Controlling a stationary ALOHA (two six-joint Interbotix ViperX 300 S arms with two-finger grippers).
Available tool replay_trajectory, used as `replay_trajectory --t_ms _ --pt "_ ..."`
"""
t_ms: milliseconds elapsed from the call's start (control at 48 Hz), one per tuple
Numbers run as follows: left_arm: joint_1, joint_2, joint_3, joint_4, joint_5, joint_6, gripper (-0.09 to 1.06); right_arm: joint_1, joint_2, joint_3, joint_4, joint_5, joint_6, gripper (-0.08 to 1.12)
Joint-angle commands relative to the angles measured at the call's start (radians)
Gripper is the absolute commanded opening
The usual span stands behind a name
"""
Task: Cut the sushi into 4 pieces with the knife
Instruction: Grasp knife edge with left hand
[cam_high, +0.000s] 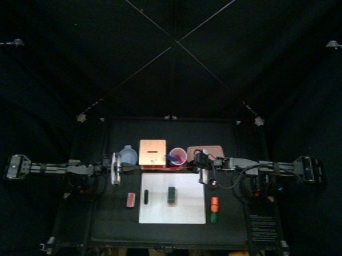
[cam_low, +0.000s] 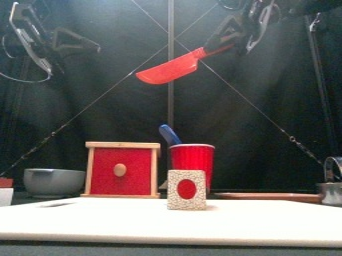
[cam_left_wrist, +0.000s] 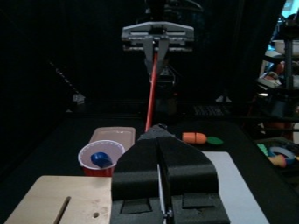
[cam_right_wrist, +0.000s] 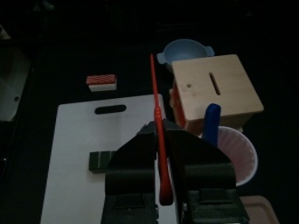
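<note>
Top view: found a small matte black table (cam_high: 107, 228) walled in by black curtains (cam_high: 80, 60). Saw a flat white cutting board (cam_high: 190, 212) lying below and just forward of the right claw (cam_high: 207, 178). Caught that claw clenched on a thin, glossy red knife (cam_low: 171, 68), held high and tilted, touching nothing else. Placed the sushi roll (cam_right_wrist: 107, 159), a short dark bar, on the board, forward and left of that claw. Noted, back and left of the claw, a squared pale wooden box (cam_low: 122, 170), a round red cup (cam_low: 191, 160) holding a blue knife (cam_low: 170, 133), and a smooth blue-grey bowl (cam_low: 54, 181). Found the left claw (cam_left_wrist: 160, 138) well left of the right one, pinched closed on nothing.
</note>
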Motion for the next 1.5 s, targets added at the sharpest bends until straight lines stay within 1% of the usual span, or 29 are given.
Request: replay_trajectory --t_ms 21,83,125,146,188,208,229,271,312,354,438,500,583,708,875,958,1000,1104,1167,1312,1396,1500 --pt "-0.006 0.008 -0.026 0.002 0.003 0.000 0.10 0.000 -0.017 0.021 -0.006 -0.074 -0.002 0.25" --pt "-0.009 0.014 -0.043 0.000 0.041 -0.002 0.20 0.000 -0.012 0.032 -0.008 -0.083 0.000 0.25" --pt "-0.011 0.021 -0.061 0.000 0.091 -0.003 0.29 0.003 -0.008 0.037 -0.005 -0.086 0.000 0.25" --pt "-0.011 0.026 -0.069 -0.002 0.107 -0.003 0.32 0.003 -0.006 0.038 -0.005 -0.087 0.002 0.25" --pt "-0.014 0.041 -0.095 -0.005 0.172 -0.003 0.43 0.005 0.000 0.038 0.000 -0.089 0.002 0.25" --pt "-0.015 0.046 -0.104 -0.006 0.193 -0.003 0.46 0.005 0.003 0.038 0.000 -0.089 0.002 0.25" --pt "-0.017 0.054 -0.118 -0.008 0.229 -0.003 0.52 0.006 0.005 0.038 0.002 -0.091 0.002 0.25" --pt "-0.018 0.063 -0.138 -0.012 0.275 -0.003 0.60 0.008 0.011 0.038 0.002 -0.095 0.002 0.25" --pt "-0.021 0.084 -0.167 -0.020 0.339 -0.003 0.72 0.009 0.018 0.040 0.002 -0.100 0.000 0.25" --pt "-0.025 0.104 -0.187 -0.028 0.379 -0.003 0.80 0.012 0.028 0.038 -0.002 -0.104 0.000 0.25" --pt "-0.029 0.140 -0.224 -0.038 0.428 -0.002 0.96 0.012 0.048 0.038 -0.002 -0.106 0.000 0.25" --pt "-0.031 0.163 -0.242 -0.044 0.439 0.000 1.02 0.014 0.055 0.038 -0.002 -0.106 0.000 0.25" --pt "-0.031 0.190 -0.258 -0.044 0.443 0.000 1.02 0.014 0.060 0.038 0.000 -0.106 0.000 0.25" --pt "-0.032 0.270 -0.279 -0.044 0.443 0.000 1.02 0.017 0.060 0.038 -0.002 -0.109 0.000 0.25" --pt "-0.037 0.385 -0.334 -0.040 0.437 0.003 1.02 0.017 0.060 0.046 -0.003 -0.133 0.000 0.25" --pt "-0.037 0.436 -0.359 -0.034 0.437 0.005 1.02 0.021 0.060 0.051 0.002 -0.141 0.000 0.25" --pt "-0.037 0.456 -0.371 -0.026 0.436 0.005 1.02 0.025 0.060 0.052 0.002 -0.143 0.000 0.25" --pt "-0.037 0.489 -0.399 -0.009 0.433 0.005 1.02 0.026 0.061 0.055 0.003 -0.143 0.000 0.25" --pt "-0.031 0.512 -0.411 -0.003 0.428 0.003 1.01 0.026 0.061 0.057 0.003 -0.143 0.000 0.25" --pt "-0.028 0.538 -0.417 -0.003 0.425 0.005 0.94 0.026 0.064 0.061 0.000 -0.143 0.000 0.25" --pt "-0.028 0.540 -0.419 0.000 0.420 0.005 0.86 0.026 0.064 0.063 -0.002 -0.143 0.000 0.25" --pt "-0.028 0.540 -0.419 0.008 0.403 0.005 0.74 0.026 0.067 0.064 0.000 -0.143 0.000 0.25"
